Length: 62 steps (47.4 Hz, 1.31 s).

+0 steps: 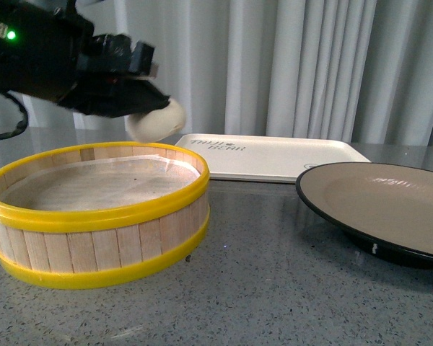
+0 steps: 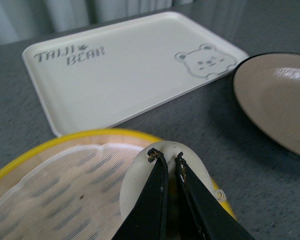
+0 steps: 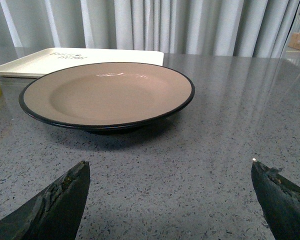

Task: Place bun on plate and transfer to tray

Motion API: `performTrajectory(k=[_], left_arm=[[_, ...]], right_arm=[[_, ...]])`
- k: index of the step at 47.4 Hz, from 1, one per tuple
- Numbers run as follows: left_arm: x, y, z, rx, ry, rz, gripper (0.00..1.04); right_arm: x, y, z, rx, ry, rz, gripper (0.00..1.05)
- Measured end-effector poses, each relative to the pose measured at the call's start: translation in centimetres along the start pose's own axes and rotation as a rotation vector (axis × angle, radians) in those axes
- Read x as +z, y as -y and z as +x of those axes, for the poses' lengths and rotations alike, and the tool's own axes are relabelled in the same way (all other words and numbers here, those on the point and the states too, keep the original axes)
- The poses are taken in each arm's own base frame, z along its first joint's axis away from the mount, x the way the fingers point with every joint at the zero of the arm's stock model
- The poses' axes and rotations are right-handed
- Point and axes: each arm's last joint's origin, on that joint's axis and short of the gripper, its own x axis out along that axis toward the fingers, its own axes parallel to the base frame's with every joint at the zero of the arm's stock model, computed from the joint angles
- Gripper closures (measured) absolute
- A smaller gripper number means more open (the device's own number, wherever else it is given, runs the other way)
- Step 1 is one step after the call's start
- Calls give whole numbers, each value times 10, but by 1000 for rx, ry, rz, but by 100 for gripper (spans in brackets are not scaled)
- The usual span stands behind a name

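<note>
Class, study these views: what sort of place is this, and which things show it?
Probably a staged indoor robot test bench, not a working kitchen: a speckled grey tabletop backed by plain pale curtains, bearing a yellow-rimmed wooden steamer basket, an off-white rectangular tray and a black-rimmed beige plate.

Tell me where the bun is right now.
Front view, upper left: the bun is held in the left claw, above the far rim of the basket, with the tray beyond it.

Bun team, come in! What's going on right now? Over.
Left gripper shut on bun, held above steamer basket. Right gripper open, facing plate. Plate bare; nothing seen blocking the way.
</note>
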Motion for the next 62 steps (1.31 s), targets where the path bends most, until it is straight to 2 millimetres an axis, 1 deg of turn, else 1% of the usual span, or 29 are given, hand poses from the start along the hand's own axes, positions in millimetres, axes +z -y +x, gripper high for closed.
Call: performTrajectory(k=[6,12,20,26,32,39,49,58,62], left_arm=[[18,27,15,-118,103,12,101],[22,53,38,-211,132,13,101],[15,77,68,-326,124,19,101],[14,92,79,-391,115,33,101],[5,114,89,-451,84,83,101],[-6,134,106,-447,60,102,101],[-7,148,126,-386,33,127,101],[-11,155,137,-362,4,160,101],[-16,157,141,-349,-24,179,101]], right_arm=[[0,0,0,0,0,0,8],[0,0,0,0,0,0,8],[0,0,0,0,0,0,8],[0,0,0,0,0,0,8],[0,0,0,0,0,0,8],[0,0,0,0,0,0,8],[0,0,0,0,0,0,8],[0,0,0,0,0,0,8],[0,0,0,0,0,0,8]])
